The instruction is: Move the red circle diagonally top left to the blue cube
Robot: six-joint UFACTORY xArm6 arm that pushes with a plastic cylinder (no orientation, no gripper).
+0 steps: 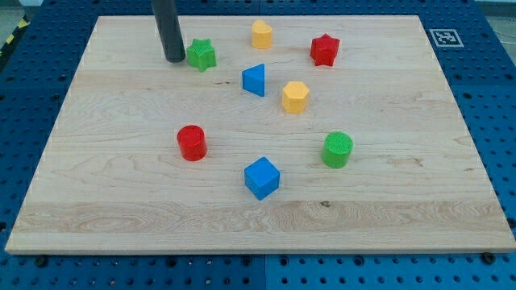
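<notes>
The tool (174, 60) runs out of sight past the view's top, so only its lower stretch shows, just left of the green star (201, 54). Its end appears to stop just short of that star's left side. Well right of the star, the tag (444, 36) on the worktop's (121, 201) corner is too small to read.
</notes>
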